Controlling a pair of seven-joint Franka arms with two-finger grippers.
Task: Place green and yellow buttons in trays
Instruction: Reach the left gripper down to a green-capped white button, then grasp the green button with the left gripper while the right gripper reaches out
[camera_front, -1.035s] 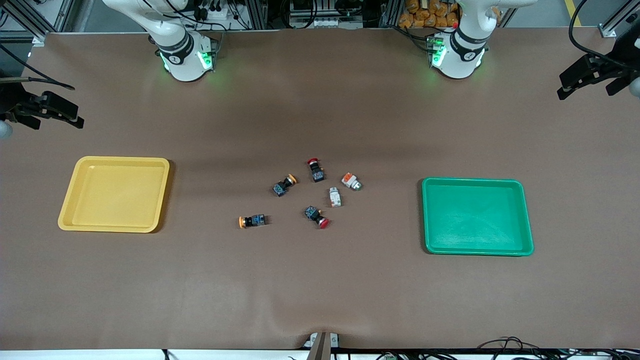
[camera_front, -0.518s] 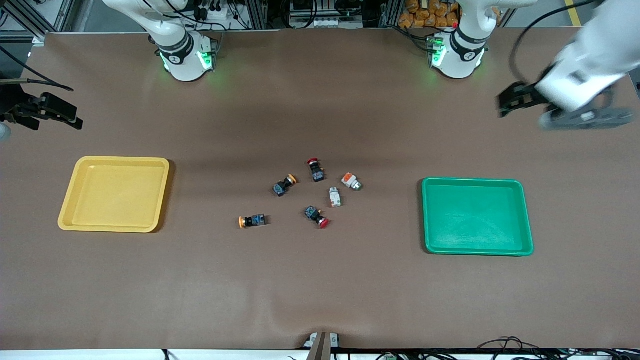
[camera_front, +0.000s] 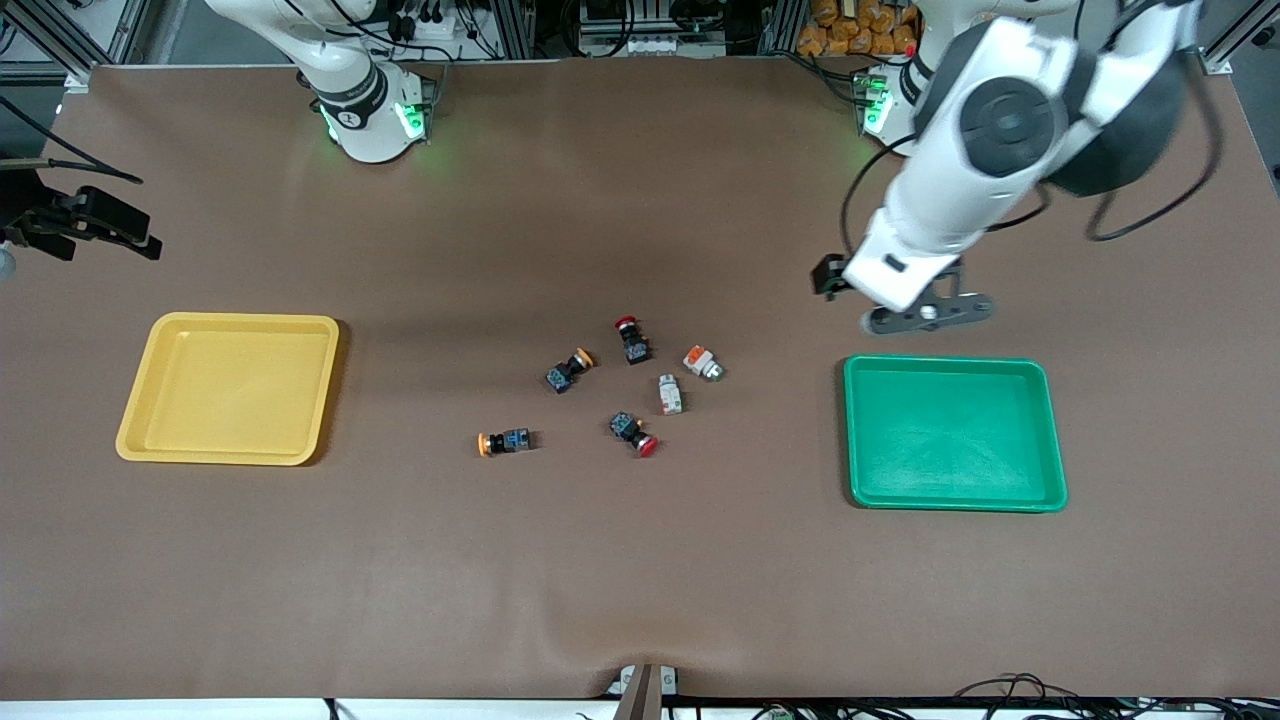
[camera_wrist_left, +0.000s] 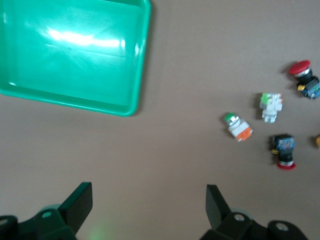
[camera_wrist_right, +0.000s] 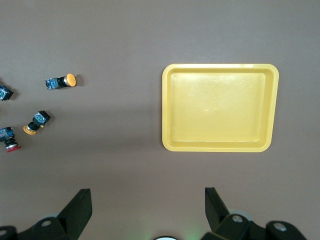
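1. Green is the colour of the tray (camera_front: 955, 435) that serves as the landmark here; it lies on the brown counter (camera_front: 640, 580) toward the left arm's end, and it is empty.
2. The big change is the left arm. A second ago it was out at the edge of the counter. Now the left gripper (camera_front: 905, 300) hangs over the bare counter just beside the green tray's rim, on the side away from the front camera.
3. Its jaws are wide open and hold nothing, as the left wrist view shows (camera_wrist_left: 147, 210).
4. The right gripper (camera_front: 95, 220) has not moved. It waits at the edge of the counter, well apart from the green tray, with its jaws open and empty too (camera_wrist_right: 147, 210).
5. None of the small buttons has moved. The two green buttons (camera_front: 703, 362) (camera_front: 671, 394) lie nearest to the green tray, between it and the yellow tray (camera_front: 230, 388).
6. The two yellow buttons (camera_front: 568, 370) (camera_front: 503, 441) lie a bit more toward the yellow tray. Two red buttons (camera_front: 631, 339) (camera_front: 633, 433) sit mixed in with them.
7. This looks like the very start of the job. Both trays are empty, and the left arm seems to be heading for a green button first.
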